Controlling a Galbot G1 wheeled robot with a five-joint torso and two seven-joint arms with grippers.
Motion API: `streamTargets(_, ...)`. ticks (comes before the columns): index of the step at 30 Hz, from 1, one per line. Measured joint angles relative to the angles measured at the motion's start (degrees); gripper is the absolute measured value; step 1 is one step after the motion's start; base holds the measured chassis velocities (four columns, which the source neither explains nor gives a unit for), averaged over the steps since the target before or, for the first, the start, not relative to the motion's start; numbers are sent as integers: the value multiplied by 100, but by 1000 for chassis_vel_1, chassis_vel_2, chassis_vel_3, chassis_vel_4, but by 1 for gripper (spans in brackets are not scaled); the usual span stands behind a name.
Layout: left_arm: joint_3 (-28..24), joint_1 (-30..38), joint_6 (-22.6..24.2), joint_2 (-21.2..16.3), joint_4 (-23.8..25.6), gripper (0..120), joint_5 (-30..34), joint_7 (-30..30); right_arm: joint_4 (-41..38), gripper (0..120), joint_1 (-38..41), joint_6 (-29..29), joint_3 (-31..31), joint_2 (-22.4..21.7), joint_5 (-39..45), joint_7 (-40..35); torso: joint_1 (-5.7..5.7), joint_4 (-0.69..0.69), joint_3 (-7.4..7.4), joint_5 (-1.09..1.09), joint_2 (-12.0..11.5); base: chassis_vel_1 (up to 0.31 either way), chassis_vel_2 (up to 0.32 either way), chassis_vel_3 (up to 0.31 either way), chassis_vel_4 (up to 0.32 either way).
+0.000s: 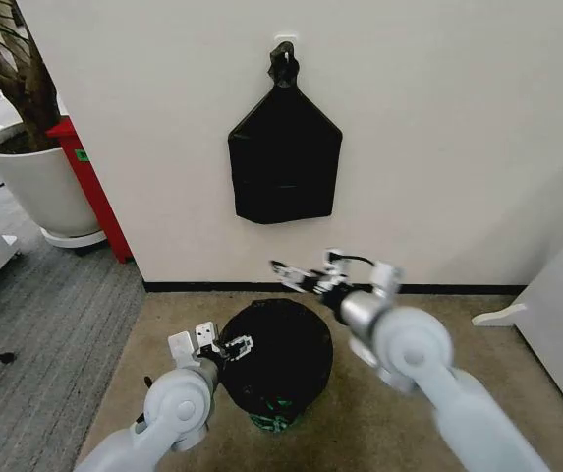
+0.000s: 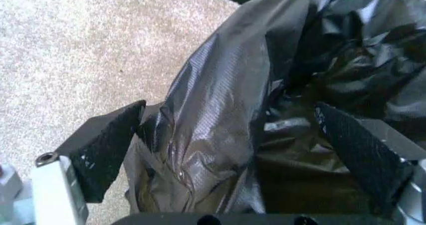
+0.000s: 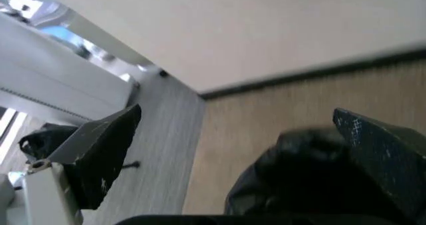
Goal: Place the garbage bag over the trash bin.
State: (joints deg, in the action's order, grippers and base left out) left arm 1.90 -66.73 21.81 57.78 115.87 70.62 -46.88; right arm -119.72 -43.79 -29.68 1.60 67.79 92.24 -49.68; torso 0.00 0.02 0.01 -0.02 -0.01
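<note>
Your left gripper is nearer, its open jaws straddling a fold of the bag at the near-left rim of the bin, while your right gripper hovers open above the far rim.

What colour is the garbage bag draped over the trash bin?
Glossy black garbage bag, best seen in the left wrist view.

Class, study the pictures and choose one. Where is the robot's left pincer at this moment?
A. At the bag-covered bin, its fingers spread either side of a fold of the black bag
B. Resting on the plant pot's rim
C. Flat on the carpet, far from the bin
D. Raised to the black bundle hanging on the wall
A: the left pincer sits at the trash bin, open, with a fold of the garbage bag between its fingers.
</note>
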Motion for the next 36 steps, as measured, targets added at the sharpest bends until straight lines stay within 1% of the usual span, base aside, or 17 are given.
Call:
streamTargets(1,0,0,0,0,0,100,0,0,0,100,0,0,0,0,0,0,0,0,0,0,0,0,0,0,0)
streamTargets(4,-75,63,-63,64,-195,100,-194,140,433,100,348,197,97,279,751,-759,0,-2,0,1,0,0,0,0,0)
streamTargets(5,-87,70,-68,73,-212,100,-208,155,487,100,378,221,96,318,826,-841,0,-2,0,0,0,0,0,0,0)
streamTargets(6,-129,96,-81,102,-273,100,-245,195,664,100,461,314,83,455,1047,-1086,0,-2,-1,0,0,0,0,0,0)
streamTargets(10,-228,140,-100,170,-395,100,-367,247,971,100,529,443,75,685,1225,-1344,0,-2,-2,2,1,0,0,0,0)
streamTargets(15,-277,177,-101,303,-554,100,-416,319,1330,100,512,633,247,1054,1103,-1615,0,-1,-2,2,1,0,0,0,0)
streamTargets(16,-277,177,-101,303,-554,100,-416,319,1330,100,512,633,247,1054,1103,-1615,0,-1,-2,2,1,0,0,0,0)
streamTargets(22,-296,206,-74,377,-640,100,-449,337,1771,100,567,751,527,1442,602,-1846,0,-1,-2,1,2,0,0,0,0)
streamTargets(30,-314,151,-60,435,-621,100,-509,330,2344,100,676,703,772,1663,260,-1835,0,-1,-2,2,1,0,0,0,0)
streamTargets(36,-319,168,-49,452,-635,100,-544,343,2433,100,668,671,904,1707,154,-1834,0,-2,-2,1,2,0,0,0,0)
